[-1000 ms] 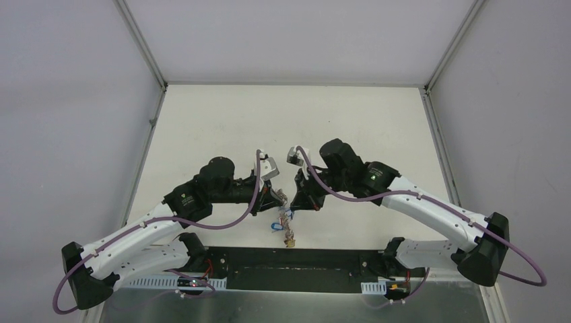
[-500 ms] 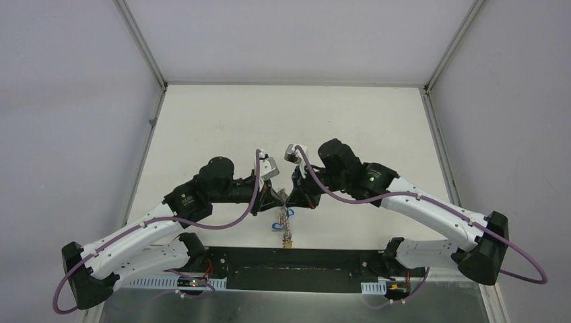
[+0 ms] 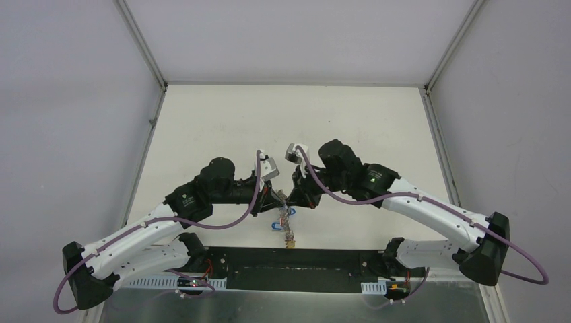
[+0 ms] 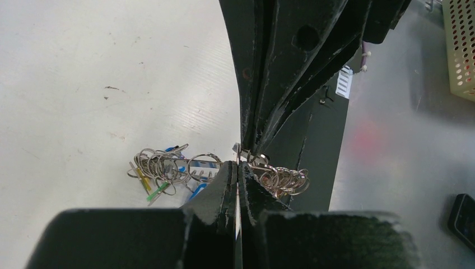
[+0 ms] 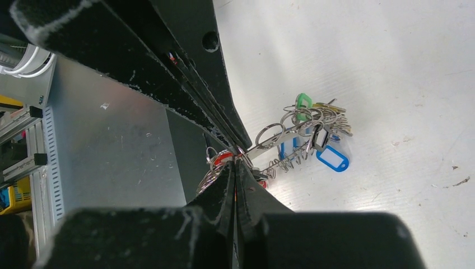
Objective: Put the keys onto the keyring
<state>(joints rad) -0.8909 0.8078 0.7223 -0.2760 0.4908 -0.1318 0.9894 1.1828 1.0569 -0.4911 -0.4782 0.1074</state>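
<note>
The keyring (image 4: 168,167) is a silver metal loop fringed with small rings and blue, green and yellow tags. It hangs well above the white table near the front edge, between the two gripper tips (image 3: 286,219). My left gripper (image 4: 237,165) is shut, with a thin silver strip of the keyring between its pads. My right gripper (image 5: 235,165) meets it tip to tip (image 3: 293,197). It is shut too, with a red sliver showing between its pads, beside the red head of a key (image 5: 223,159). A blue tag (image 5: 333,158) hangs past the tips.
The black base plate (image 3: 289,259) and a grey metal shelf (image 4: 392,140) run along the table's front edge under the grippers. A perforated cream basket (image 4: 462,50) stands off to the side. White walls enclose the table (image 3: 222,121) on three sides.
The right gripper has edged left, closing up against the left gripper's tip. The hanging bunch has shifted slightly with it. Both grippers stay shut.
</note>
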